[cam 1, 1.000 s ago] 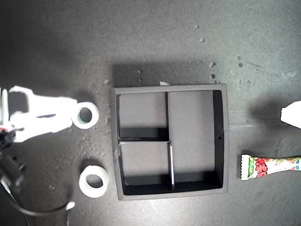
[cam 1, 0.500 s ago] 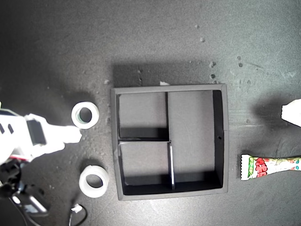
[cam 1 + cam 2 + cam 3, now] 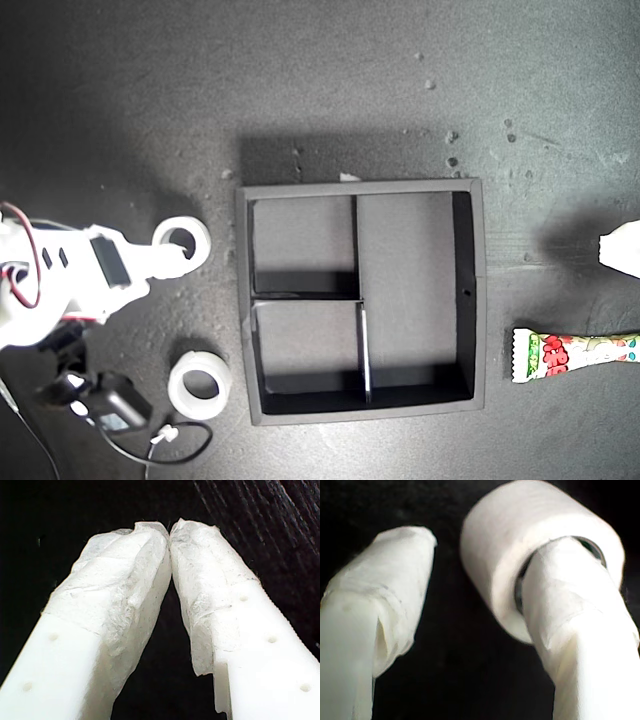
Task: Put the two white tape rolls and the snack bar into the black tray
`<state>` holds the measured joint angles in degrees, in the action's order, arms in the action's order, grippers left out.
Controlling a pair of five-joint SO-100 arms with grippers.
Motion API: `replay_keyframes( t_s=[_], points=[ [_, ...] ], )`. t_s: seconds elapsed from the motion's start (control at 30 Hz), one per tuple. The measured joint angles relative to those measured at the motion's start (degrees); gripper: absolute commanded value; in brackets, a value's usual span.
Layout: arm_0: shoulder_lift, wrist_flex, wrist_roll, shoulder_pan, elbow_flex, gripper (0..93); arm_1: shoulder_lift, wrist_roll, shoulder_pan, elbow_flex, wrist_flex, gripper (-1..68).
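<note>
Presently, my second gripper (image 3: 470, 605) stands open, one finger (image 3: 570, 610) inside a white tape roll (image 3: 540, 545); my first gripper (image 3: 170, 527) is pinched closed, empty.

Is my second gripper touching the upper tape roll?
Touching. In the second wrist view, one finger of my second gripper sits inside the tape roll hole against its inner wall; the other finger stays outside, apart.
</note>
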<state>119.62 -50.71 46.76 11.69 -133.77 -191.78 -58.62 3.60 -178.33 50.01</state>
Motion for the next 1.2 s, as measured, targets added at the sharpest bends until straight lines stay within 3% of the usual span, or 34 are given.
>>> replay_keyframes(
  t_s=[0.77,0.87,0.97,1.13,1.2],
  points=[
    [-6.77,4.57,0.00,-1.85,0.09,13.2,0.00,0.00,0.00,0.00,0.35,-0.3],
    [-10.90,5.63,0.00,-1.85,1.85,9.6,0.00,0.00,0.97,0.00,0.26,0.3],
    [-16.52,5.27,0.35,-1.85,5.89,0.2,0.00,0.00,1.05,0.00,-2.90,0.6],
    [-25.84,-1.58,3.87,-2.90,16.44,0.1,0.00,0.00,1.05,0.00,-15.56,0.2],
    [-28.74,-5.01,3.69,-2.99,20.74,0.1,0.00,0.00,1.14,0.26,-18.72,4.5]
  ],
)
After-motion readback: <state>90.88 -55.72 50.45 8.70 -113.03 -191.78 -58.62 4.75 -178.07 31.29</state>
